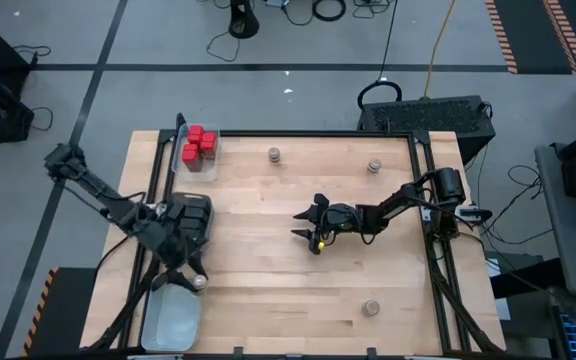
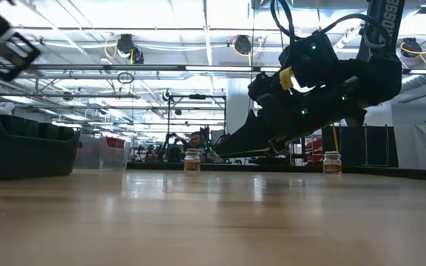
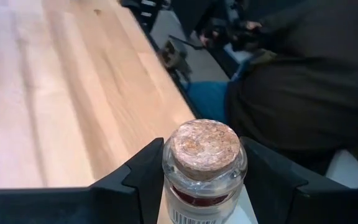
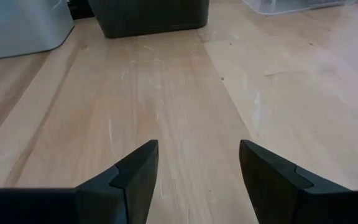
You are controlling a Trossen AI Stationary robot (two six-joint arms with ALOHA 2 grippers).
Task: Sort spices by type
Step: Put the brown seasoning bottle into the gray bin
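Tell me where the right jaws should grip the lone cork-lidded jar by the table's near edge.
Judging from the high view, the short round cork-lidded glass jar stands upright with bare table around it. Bring the open right gripper from above, jaws straddling the round glass body just below the lid; being round, any side works.

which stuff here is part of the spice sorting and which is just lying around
Job:
- jar held in left gripper
- three loose jars on the table
- red tins
- dark tins
- right gripper, open, empty

Lying about:
- floor cables
- black case behind the table
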